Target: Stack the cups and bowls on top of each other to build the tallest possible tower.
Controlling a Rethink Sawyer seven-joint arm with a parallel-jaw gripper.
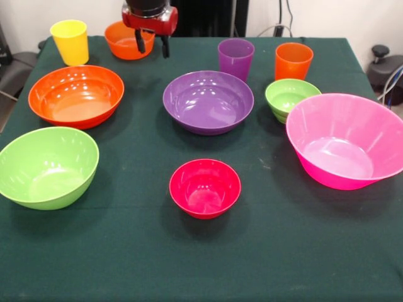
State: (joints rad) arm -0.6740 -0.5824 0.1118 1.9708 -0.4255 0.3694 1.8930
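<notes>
Front view: the end effector (152,45) hangs at 11 o'clock with fingers spread and nothing held, just beside the small orange bowl (128,39). The small red-magenta bowl (204,188) sits alone near 6 o'clock (nothing nested in it). The purple bowl (208,101) is at the centre of the green bench (271,251), with the purple cup (235,58) just behind it at 12.

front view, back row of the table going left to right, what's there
yellow cup → small orange bowl with the gripper over it → purple cup → orange cup
</notes>
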